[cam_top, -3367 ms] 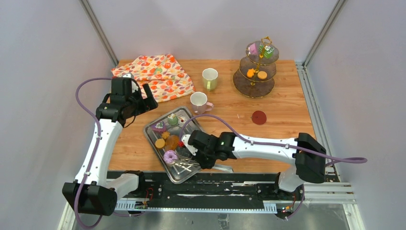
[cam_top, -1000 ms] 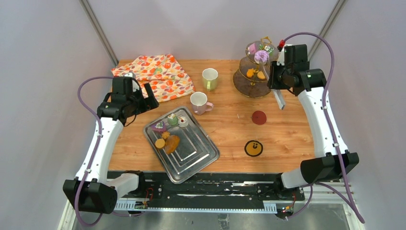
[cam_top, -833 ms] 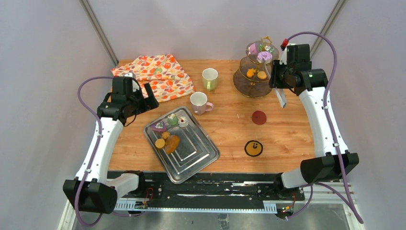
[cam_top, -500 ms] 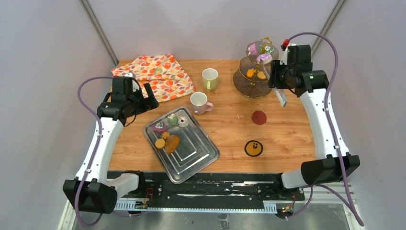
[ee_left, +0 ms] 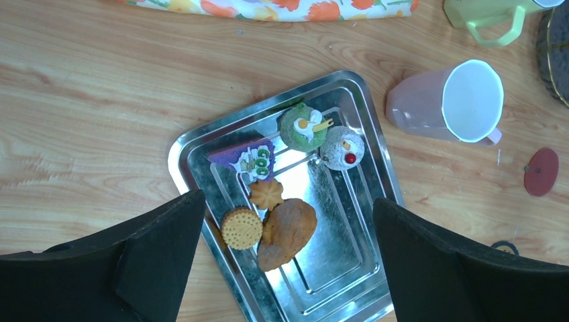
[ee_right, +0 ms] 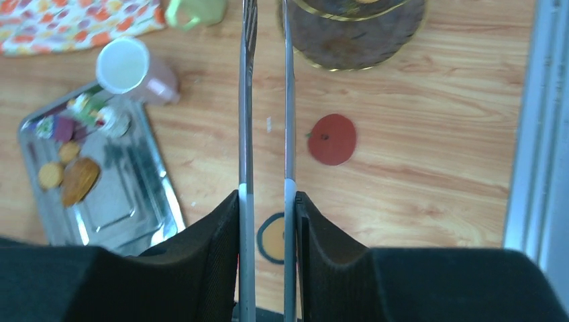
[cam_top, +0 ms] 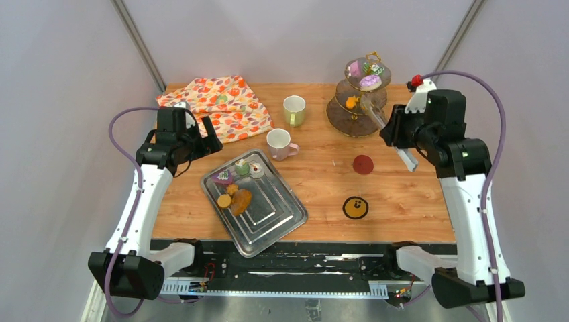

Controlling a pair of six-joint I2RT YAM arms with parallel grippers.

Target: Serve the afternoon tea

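A three-tier stand (cam_top: 362, 107) at the back right carries the pink-iced donut (cam_top: 370, 82) and small cakes on its top tier and orange cookies lower down. My right gripper (cam_top: 402, 134) is shut on the long metal tongs (ee_right: 265, 100). The tongs' tips are empty and point at the stand's lower tiers. The metal tray (cam_top: 275, 215) holds a green cake (ee_left: 300, 127), a purple cake (ee_left: 249, 157), a white cake, orange cookies (ee_left: 241, 228) and a brown pastry. The pink mug (cam_top: 278, 142) and pale-green mug (cam_top: 294, 109) stand behind the tray. My left gripper (ee_left: 288, 198) is open and empty, high above the tray.
The orange floral cloth (cam_top: 218, 104) lies at the back left. A red coaster (cam_top: 363, 164) and a yellow-and-black coaster (cam_top: 355, 207) lie on the wood right of the tray. A metal rail runs along the table's right edge.
My right arm carried the donut in the tongs from the tray to the stand's top tier, left it there, and drew back toward the near right. The left arm has not moved.
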